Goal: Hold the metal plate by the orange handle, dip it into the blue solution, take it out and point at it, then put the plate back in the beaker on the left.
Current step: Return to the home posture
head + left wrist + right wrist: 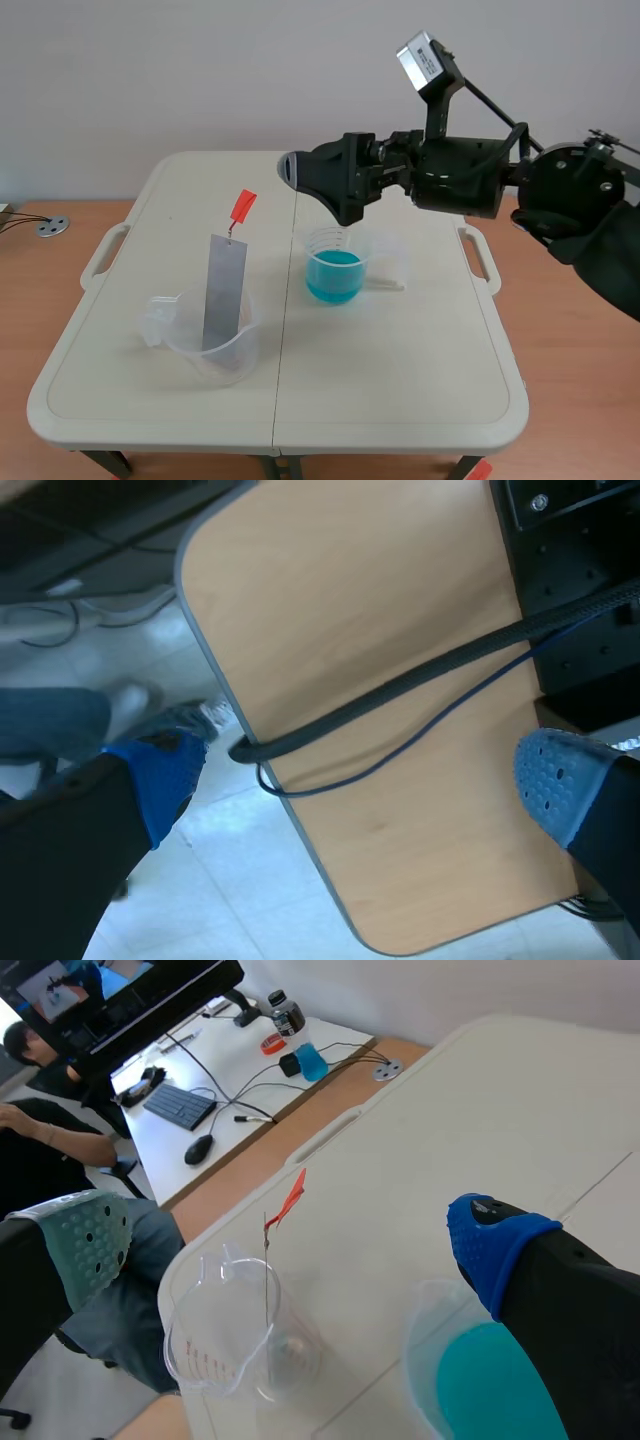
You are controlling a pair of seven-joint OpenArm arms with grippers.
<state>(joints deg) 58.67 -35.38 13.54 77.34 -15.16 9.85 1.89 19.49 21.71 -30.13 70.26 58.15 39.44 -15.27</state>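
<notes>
Metal plate [225, 290] stands near-upright in left beaker [228, 366], orange handle [243, 205] uppermost.

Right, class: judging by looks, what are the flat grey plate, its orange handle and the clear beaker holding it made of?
Flat grey plate: likely metal, dull sheen, thin rigid strip. Orange handle: probably plastic or tape, matte. Clear beaker: probably plastic, see-through with red markings.
</notes>
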